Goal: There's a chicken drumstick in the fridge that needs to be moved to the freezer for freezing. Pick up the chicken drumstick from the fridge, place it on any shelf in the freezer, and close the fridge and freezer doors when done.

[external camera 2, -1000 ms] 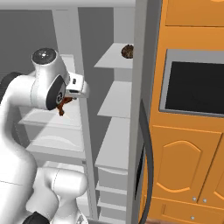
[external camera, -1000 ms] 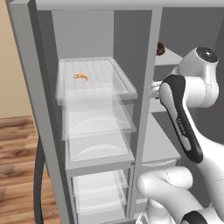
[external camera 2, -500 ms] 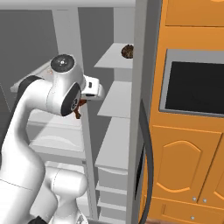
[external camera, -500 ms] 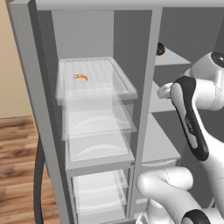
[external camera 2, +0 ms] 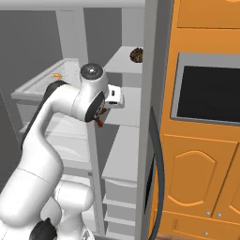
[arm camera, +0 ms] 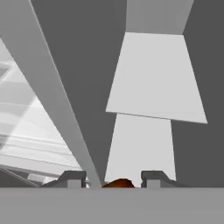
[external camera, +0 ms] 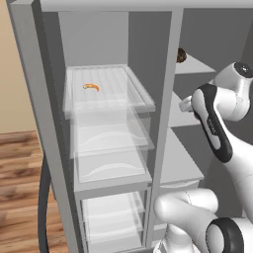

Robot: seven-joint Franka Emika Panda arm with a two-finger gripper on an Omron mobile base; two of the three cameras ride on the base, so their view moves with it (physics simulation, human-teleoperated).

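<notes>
Claw (arm camera: 114, 179), hand view: tips pinch drumstick (arm camera: 118, 183), red-brown lump between them; ahead, freezer (arm camera: 153, 83) w/ solid grey shelves, divider post running diagonally at left, fridge's (arm camera: 17, 131) ribbed shelf beyond it. Right base view: claw (external camera 2: 100, 120) at arm's end, level w/ middle freezer shelf, just right of divider; drumstick (external camera 2: 99, 123) shows as red-brown bit under wrist; dark lump (external camera 2: 137, 55) on top freezer shelf. Left base view: orange curl (external camera: 91, 87) on fridge shelf; arm (external camera: 217, 128) reaches toward freezer side.
</notes>
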